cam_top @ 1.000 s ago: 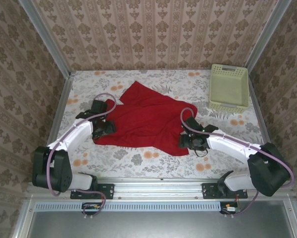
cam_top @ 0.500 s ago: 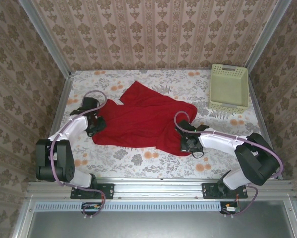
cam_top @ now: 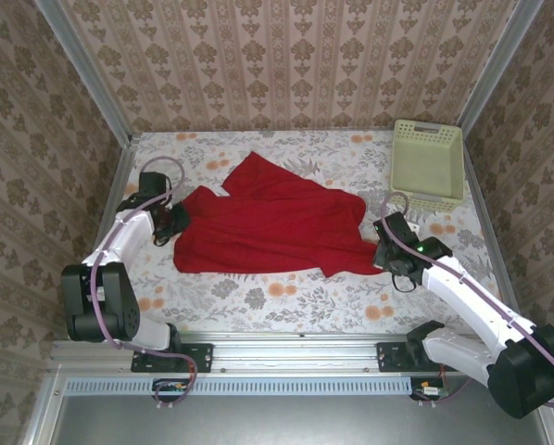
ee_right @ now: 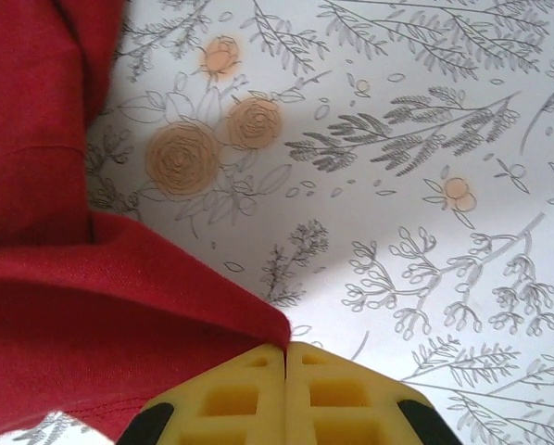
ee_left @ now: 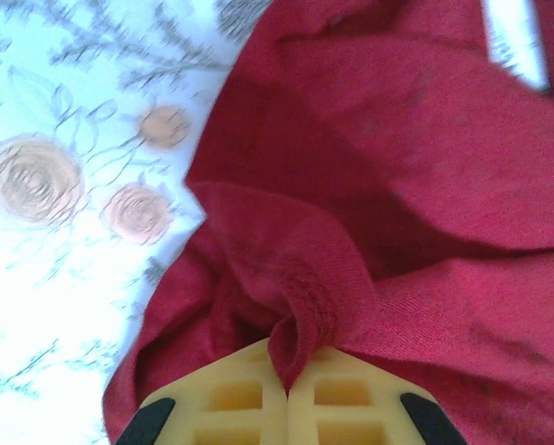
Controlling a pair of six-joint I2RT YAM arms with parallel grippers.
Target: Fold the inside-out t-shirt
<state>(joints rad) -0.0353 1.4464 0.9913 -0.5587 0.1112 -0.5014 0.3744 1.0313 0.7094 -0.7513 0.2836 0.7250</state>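
Note:
The inside-out t-shirt (cam_top: 268, 227) is plain red cloth, stretched sideways across the middle of the floral table. My left gripper (cam_top: 175, 221) is at its left edge. In the left wrist view the yellow fingers (ee_left: 231, 399) are shut on a bunched fold of the t-shirt (ee_left: 397, 185), and a white label (ee_left: 518, 42) shows at the top right. My right gripper (cam_top: 381, 252) is at the shirt's right corner. In the right wrist view its gripper (ee_right: 285, 349) is shut on the tip of a red t-shirt corner (ee_right: 92, 297).
A pale green basket (cam_top: 428, 164) stands at the back right corner. Metal rails and patterned walls close in the table (cam_top: 286, 297) on three sides. Bare floral surface (ee_right: 425, 185) lies to the right of the shirt.
Both grippers closed on the shirt's edges. The left one moved back and left, the right one swung out to the right, drawing the cloth wider and flatter.

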